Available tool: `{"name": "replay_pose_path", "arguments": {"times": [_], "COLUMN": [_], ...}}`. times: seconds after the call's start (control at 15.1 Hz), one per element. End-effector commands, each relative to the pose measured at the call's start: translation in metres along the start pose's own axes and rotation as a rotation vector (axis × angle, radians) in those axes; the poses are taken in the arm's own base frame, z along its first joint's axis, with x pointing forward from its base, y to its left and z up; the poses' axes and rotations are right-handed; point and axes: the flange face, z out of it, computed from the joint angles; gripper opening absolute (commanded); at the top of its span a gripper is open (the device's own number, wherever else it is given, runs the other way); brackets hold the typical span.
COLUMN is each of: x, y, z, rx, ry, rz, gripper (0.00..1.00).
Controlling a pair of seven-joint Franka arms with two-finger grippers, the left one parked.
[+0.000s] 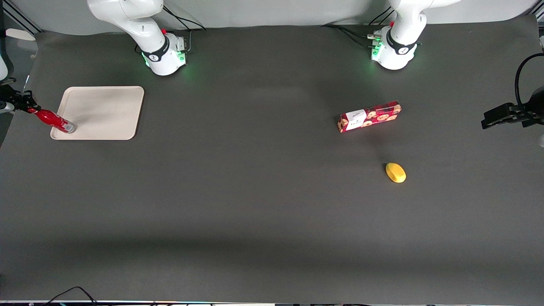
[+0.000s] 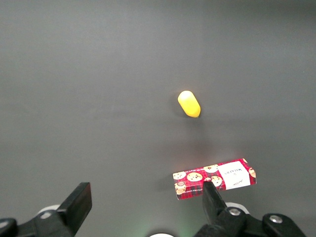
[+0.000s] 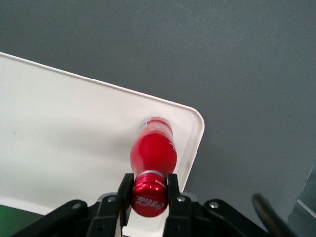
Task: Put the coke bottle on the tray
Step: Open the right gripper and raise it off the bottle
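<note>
While our gripper [image 1: 30, 107] sits at the working arm's end of the table, its two fingers [image 3: 123, 190] are clamped narrowly on the red cap of the coke bottle [image 1: 55, 120]. We see the bottle held at a slant in the front view, cap up in the fingers and silvery base down at the corner of the tray [image 1: 106, 110] nearest the front camera and the table's end. From the right wrist view, we look down the coke bottle [image 3: 153, 153] from cap to base, and the base lies over the cream surface of the tray [image 3: 64, 133], close to one rounded corner (whether it rests on the surface or hangs just above it we cannot tell).

Well apart from all this, toward the parked arm's end of the table, we find a red cookie box [image 1: 369, 116] lying flat on the dark grey table [image 1: 255, 191]. A small yellow object [image 1: 395, 172] lies near it, closer to the front camera. Both show again in the left wrist view, the cookie box [image 2: 215, 178] and the yellow object [image 2: 189, 103] apart from each other.
</note>
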Motion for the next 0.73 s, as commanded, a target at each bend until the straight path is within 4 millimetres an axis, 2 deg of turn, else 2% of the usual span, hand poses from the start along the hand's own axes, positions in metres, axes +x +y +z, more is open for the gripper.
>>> {"name": "replay_pose_path", "arguments": {"times": [0.0, 0.13, 0.33, 0.46, 0.66], "x": [-0.003, -0.002, 0.001, 0.006, 0.016], "y": [0.01, 0.01, 0.009, 0.011, 0.021], "z": [-0.001, -0.001, -0.003, -0.013, -0.049], "rx": [-0.004, -0.002, -0.003, 0.008, 0.021], "ry": [0.016, 0.013, 0.012, 0.003, -0.015], "rz": [-0.011, -0.011, -0.013, -0.011, -0.029], "gripper": [0.47, 1.0, 1.0, 1.0, 1.0]}}
